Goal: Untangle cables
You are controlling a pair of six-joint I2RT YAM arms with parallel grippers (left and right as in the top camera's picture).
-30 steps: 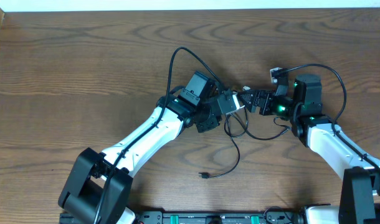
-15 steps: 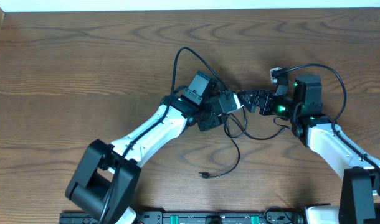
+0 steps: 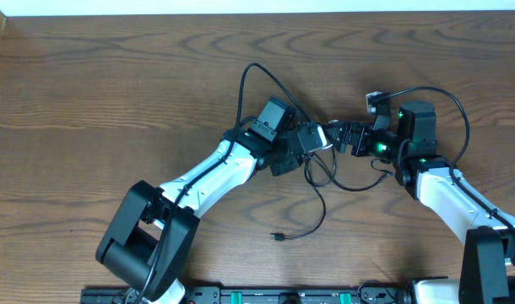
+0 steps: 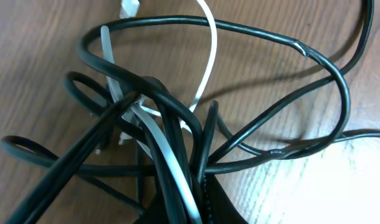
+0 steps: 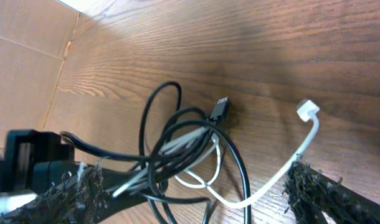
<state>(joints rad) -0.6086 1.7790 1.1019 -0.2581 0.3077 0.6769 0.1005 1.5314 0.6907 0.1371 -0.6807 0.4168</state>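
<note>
The cables (image 3: pixel 323 169) lie knotted at the table's middle, and one black end (image 3: pixel 277 238) trails toward the front. My left gripper (image 3: pixel 312 139) is at the knot's left side. In the left wrist view it (image 4: pixel 191 210) is shut on a bundle of black cords (image 4: pixel 171 124) and a white cord (image 4: pixel 209 56). My right gripper (image 3: pixel 335 135) faces it from the right. Its fuzzy pads (image 5: pixel 71 186) stand wide apart, the gripper (image 5: pixel 187 183) open around the tangle (image 5: pixel 177 146). A white plug (image 5: pixel 307 111) and a black plug (image 5: pixel 220 109) lie on the wood.
Thick black arm cables (image 3: pixel 456 105) arc above the left wrist (image 3: pixel 257 80) and around the right wrist. The wooden table (image 3: pixel 114 84) stretches out to the left and back. A cardboard wall (image 5: pixel 22 37) borders the table's left side.
My left arm has shifted slightly rightward, and its jaws have come shut on the cable bundle. The right arm and its open gripper have stayed put.
</note>
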